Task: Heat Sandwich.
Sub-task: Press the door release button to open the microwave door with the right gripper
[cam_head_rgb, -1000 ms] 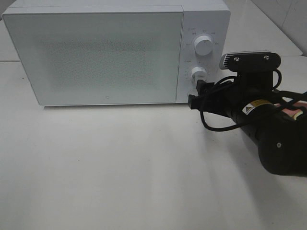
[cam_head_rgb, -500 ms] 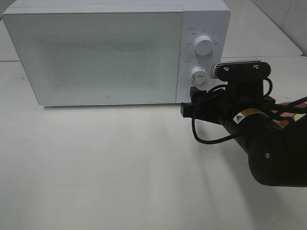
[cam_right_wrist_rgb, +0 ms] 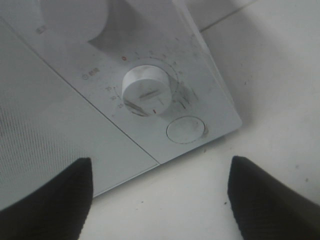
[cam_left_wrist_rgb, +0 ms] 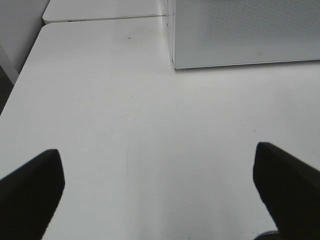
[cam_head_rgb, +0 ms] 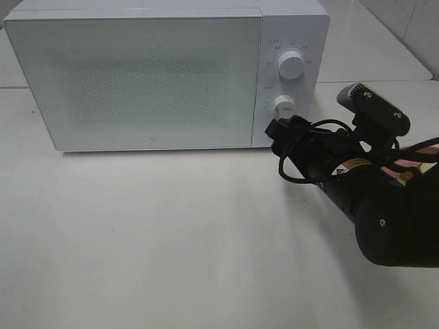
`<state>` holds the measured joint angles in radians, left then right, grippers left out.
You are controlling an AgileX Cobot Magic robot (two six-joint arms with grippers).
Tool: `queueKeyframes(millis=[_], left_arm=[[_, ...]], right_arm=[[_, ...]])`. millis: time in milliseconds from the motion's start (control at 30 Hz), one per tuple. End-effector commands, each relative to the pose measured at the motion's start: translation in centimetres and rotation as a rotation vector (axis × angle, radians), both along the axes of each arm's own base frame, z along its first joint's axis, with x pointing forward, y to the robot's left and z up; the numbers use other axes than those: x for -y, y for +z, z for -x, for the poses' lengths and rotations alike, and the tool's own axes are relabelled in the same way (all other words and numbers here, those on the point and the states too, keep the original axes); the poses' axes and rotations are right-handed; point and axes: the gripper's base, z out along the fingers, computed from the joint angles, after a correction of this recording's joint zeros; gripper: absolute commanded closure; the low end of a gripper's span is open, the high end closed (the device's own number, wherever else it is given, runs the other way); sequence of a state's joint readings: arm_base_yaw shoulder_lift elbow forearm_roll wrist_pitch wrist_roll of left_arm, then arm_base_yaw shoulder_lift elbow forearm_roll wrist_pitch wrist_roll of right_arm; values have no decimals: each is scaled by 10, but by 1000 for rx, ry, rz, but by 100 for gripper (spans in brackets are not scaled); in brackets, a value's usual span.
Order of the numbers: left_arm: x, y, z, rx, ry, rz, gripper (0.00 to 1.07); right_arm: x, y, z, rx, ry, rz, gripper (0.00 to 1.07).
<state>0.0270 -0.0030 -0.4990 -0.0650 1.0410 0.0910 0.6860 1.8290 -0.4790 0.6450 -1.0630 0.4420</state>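
Observation:
The white microwave stands at the back of the table with its door shut. The sandwich is hidden; only a sliver of pink shows behind my right arm. My right gripper is open and empty, just in front of the control panel below the lower knob. In the right wrist view my right gripper faces the lower knob and the round door button, touching neither. My left gripper is open and empty above bare table, off the microwave's left corner.
The upper knob sits above the lower one. My right arm's dark body and looped cable cover the table's right side. The table's left edge drops off beside a second tabletop behind.
My right wrist has rolled, tipping its camera mount to the right. The gripper dipped down and left, then came back up to the panel's lower corner. The microwave door stays shut.

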Motion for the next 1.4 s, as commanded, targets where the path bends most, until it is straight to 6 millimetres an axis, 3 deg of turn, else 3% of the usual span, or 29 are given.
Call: queueKeyframes(millis=[33, 100, 200, 267, 367, 433, 500, 667, 1067, 1400], left_arm=[[0, -1, 4, 27, -2, 1, 10], [0, -1, 4, 27, -2, 1, 10], [0, -1, 4, 27, -2, 1, 10], [0, -1, 4, 27, -2, 1, 10], [0, -1, 4, 27, -2, 1, 10], [0, -1, 4, 27, -2, 1, 10], [0, -1, 4, 27, -2, 1, 10], [0, -1, 4, 27, -2, 1, 10], [0, -1, 4, 27, -2, 1, 10], [0, -1, 4, 27, -2, 1, 10]], right_arm=[[-1, -2, 1, -52, -86, -245, 39], [-1, -2, 1, -64, -106, -297, 40], [-1, -2, 1, -102, -201, -536, 51], [-1, -2, 1, -108, -216, -574, 54], [-1, -3, 1, -124, -267, -701, 71], [-1, -3, 1, -127, -275, -722, 75], [-1, -3, 1, -133, -292, -765, 90], [1, -3, 1, -137, -335, -815, 107], [2, -11, 5, -234, -405, -860, 107], [-9, -20, -6, -245, -393, -874, 107]])
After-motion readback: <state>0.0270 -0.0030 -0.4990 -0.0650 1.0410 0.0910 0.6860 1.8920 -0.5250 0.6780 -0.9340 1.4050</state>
